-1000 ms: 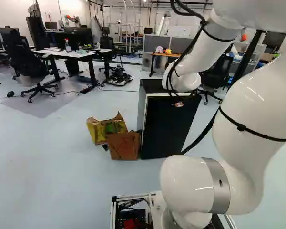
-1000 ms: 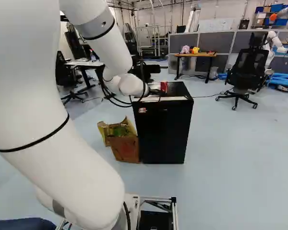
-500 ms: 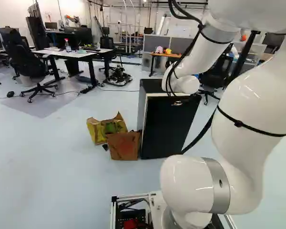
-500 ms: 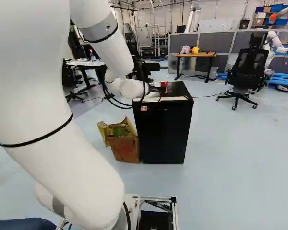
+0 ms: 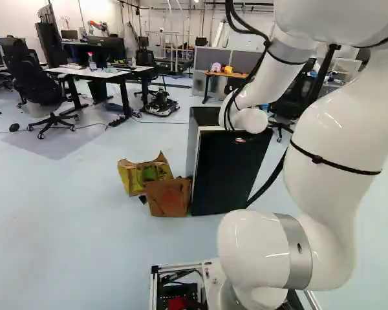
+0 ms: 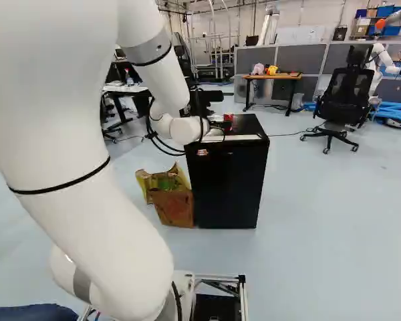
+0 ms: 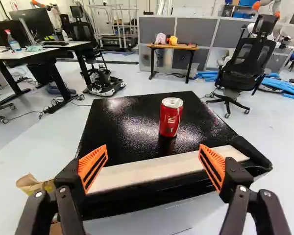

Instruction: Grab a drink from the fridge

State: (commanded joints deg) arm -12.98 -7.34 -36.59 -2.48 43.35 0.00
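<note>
Subject: one red can, upright, long axis vertical, standing on the black top of the fridge rather than inside it. Well in from the front edge; a pale strip runs along that edge between can and gripper.

Key relation, as I read it from the wrist camera: the can lies ahead of the gripper, beyond the fingertips, not touching either. It falls within the spread of the two fingers but off the midline, towards the robot's right finger. Fingers are wide apart, orange pads facing each other across the pale strip, nothing held. The opening runs side to side, so it crosses the can's upright axis; my judgement is that no roll of the wrist is called for.

Approach, judged: a small shift to the robot's right to centre, then forward until the can's sides sit between the pads, then close. Height to be watched: too low and the fingers would scrape the fridge's top; uncentred, the right finger could knock the can over or push it back.

Further out: the white arm reaches in over the fridge's front. The door looks closed. A cardboard box stands on the floor beside the fridge, on the robot's left, out of the reach path.

Stage, judged: pre-grasp, lined up roughly.
</note>
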